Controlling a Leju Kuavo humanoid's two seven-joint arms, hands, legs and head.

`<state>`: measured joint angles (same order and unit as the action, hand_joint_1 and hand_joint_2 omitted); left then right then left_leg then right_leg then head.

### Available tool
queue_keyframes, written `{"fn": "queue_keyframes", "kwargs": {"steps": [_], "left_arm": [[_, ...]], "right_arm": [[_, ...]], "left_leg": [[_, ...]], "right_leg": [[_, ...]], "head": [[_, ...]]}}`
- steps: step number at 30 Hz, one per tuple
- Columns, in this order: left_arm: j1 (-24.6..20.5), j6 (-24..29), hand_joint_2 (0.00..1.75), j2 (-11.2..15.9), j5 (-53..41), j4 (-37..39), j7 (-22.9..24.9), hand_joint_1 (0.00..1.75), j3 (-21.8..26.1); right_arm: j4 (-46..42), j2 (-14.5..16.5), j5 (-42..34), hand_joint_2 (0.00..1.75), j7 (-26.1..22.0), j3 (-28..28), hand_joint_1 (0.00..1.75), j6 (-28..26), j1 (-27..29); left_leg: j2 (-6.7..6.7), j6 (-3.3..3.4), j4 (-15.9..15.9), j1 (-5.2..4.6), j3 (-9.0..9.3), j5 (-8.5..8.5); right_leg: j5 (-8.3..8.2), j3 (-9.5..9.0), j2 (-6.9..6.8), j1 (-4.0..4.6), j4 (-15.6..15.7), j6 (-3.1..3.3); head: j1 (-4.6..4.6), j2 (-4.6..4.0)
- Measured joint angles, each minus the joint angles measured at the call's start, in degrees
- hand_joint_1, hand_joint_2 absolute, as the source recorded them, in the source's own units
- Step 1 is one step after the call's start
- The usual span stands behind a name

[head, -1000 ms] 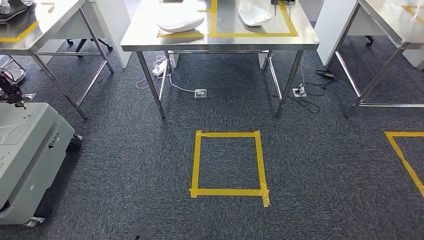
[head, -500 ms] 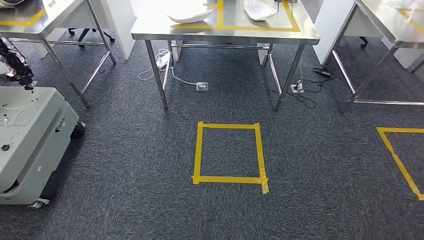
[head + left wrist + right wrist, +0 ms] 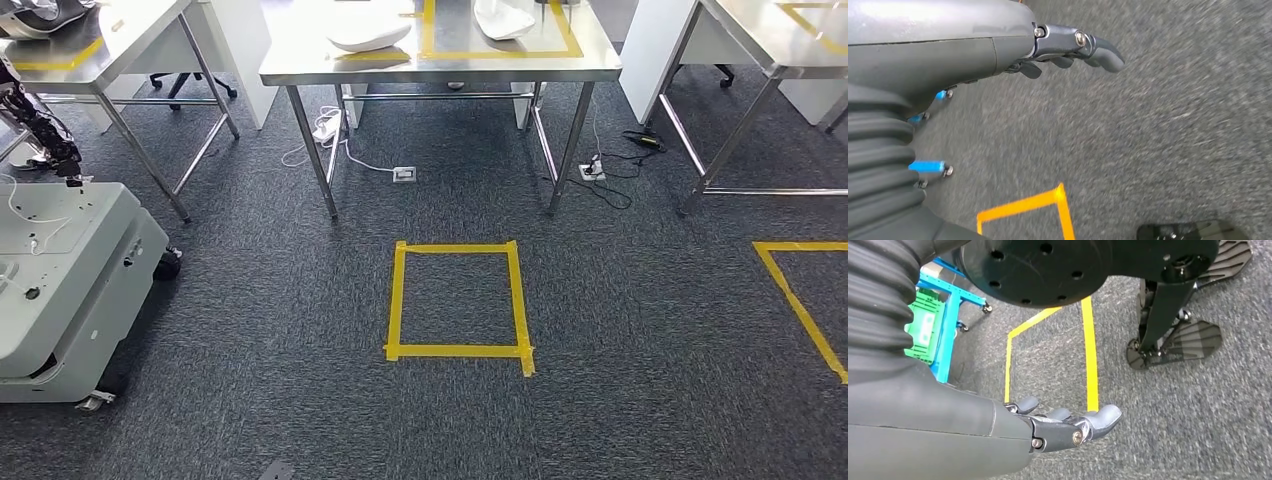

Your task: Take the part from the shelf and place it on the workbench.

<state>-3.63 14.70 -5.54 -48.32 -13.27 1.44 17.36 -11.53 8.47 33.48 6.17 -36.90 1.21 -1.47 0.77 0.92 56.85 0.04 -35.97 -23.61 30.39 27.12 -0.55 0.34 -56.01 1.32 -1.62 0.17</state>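
Observation:
Two white moulded parts [image 3: 368, 32] [image 3: 503, 18] lie on the steel workbench [image 3: 300, 62] at the far middle, by a yellow taped outline. A blue-framed shelf [image 3: 945, 315] with green bins appears in the right wrist view. My left hand [image 3: 1068, 47] hangs over grey carpet, fingers apart and holding nothing. My right hand [image 3: 1068, 422] also hangs over the carpet, fingers spread and empty.
A yellow taped square [image 3: 458, 300] marks the carpet before the workbench, with another taped corner [image 3: 800, 300] at the right. A grey wheeled cart [image 3: 60, 280] with a dark jointed arm [image 3: 40, 125] stands at the left. More steel tables [image 3: 130, 40] [image 3: 760, 40] flank the workbench. Cables [image 3: 600, 180] lie under it.
The whole head picture has shifted, so the camera has moved: the taped square sits a little higher and the grey cart reaches further in from the left.

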Motion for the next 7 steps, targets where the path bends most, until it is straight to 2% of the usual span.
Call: {"fn": "queue_keyframes", "kwargs": {"steps": [1, 3, 4, 5, 7], "left_arm": [[0.4, -0.5, 1.31, 0.2, 1.5, -0.2, 0.0, 0.00, -0.4], [1.1, -1.3, 0.44, 0.4, 4.3, -0.7, -0.1, 0.00, -1.2], [1.5, -1.7, 0.00, 0.5, 5.7, -0.9, -0.2, 0.00, -1.6], [1.8, -2.1, 0.00, 0.6, 7.1, -1.1, -0.2, 0.00, -2.1], [2.4, -2.7, 0.00, 0.8, 9.2, -1.5, -0.2, 0.00, -2.7]], "right_arm": [[-0.2, -0.2, -1.0, 1.75, -0.2, 1.0, 0.00, 0.0, 0.3], [-0.7, -0.7, -3.0, 0.87, -0.6, 3.0, 0.00, -0.1, 0.8], [-0.9, -0.9, -4.0, 0.44, -0.7, 4.0, 0.00, -0.1, 1.1], [-1.2, -1.2, -4.9, 0.00, -0.9, 5.0, 0.00, -0.1, 1.3], [-1.7, -1.6, -6.4, 0.00, -1.2, 6.6, 0.00, -0.2, 1.7]], "left_leg": [[-0.07, -0.18, -0.2, 0.07, 0.12, 1.07], [-0.14, -1.46, -0.6, 0.26, 0.23, 2.83], [-0.17, -2.08, -0.6, 0.33, 0.21, 2.63], [-0.17, -2.29, -0.6, 0.36, 0.16, 2.75], [-0.19, -2.23, -0.6, 0.35, 0.11, 2.65]], "right_leg": [[-0.03, 0.08, -0.01, 0.09, -0.1, 0.05], [-0.03, 0.26, -0.05, 0.22, -0.3, 0.15], [-0.02, 0.33, -0.07, 0.23, -0.3, 0.20], [0.01, 0.37, -0.08, 0.23, -0.4, 0.23], [0.05, 0.40, -0.08, 0.23, -0.4, 0.24]], "head": [[0.01, 0.00], [0.01, 0.00], [0.01, -0.01], [0.01, -0.01], [0.02, -0.01]]}}
